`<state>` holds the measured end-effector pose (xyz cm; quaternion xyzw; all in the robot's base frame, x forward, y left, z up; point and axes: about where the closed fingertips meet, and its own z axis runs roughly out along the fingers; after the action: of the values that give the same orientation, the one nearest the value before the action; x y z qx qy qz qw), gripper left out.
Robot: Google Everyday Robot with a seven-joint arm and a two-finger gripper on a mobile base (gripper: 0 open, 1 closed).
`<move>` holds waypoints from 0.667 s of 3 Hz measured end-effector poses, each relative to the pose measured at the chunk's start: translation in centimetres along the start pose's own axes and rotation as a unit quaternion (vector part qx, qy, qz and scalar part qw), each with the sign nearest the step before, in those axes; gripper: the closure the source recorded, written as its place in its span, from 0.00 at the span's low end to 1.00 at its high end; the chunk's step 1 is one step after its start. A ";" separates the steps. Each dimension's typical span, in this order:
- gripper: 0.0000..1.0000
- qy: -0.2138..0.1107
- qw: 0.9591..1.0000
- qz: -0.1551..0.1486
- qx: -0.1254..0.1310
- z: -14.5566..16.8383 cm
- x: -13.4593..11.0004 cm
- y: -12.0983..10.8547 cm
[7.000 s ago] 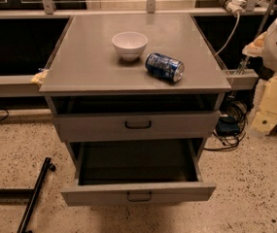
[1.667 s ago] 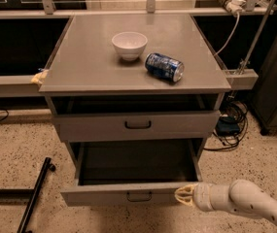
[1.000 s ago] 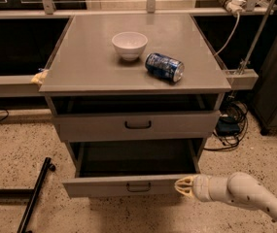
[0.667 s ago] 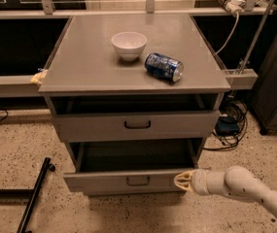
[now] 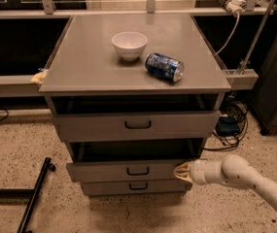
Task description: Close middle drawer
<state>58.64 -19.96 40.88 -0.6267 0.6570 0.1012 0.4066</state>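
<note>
With its jaws shut, the gripper (image 5: pixel 181 171) touches the right end of the middle drawer (image 5: pixel 128 170), slightly open at lower centre; the arm (image 5: pixel 254 179) reaches in from lower right.

Dim warm overhead light, black shadow in cabinet (image 5: pixel 89 67) openings, pale hand (image 5: pixel 181 172) against middle drawer (image 5: pixel 104 171).

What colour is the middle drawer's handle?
The handle is dark, nearly black, in the camera view. The gripper is at the right end of the drawer.
</note>
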 end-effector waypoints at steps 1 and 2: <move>1.00 0.002 1.000 0.001 -0.005 1.0 0.2 -1.7; 1.00 0.013 1.000 0.004 -0.010 2.5 0.7 -4.9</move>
<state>64.17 -19.84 40.64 -0.6292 0.6638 0.1016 0.3914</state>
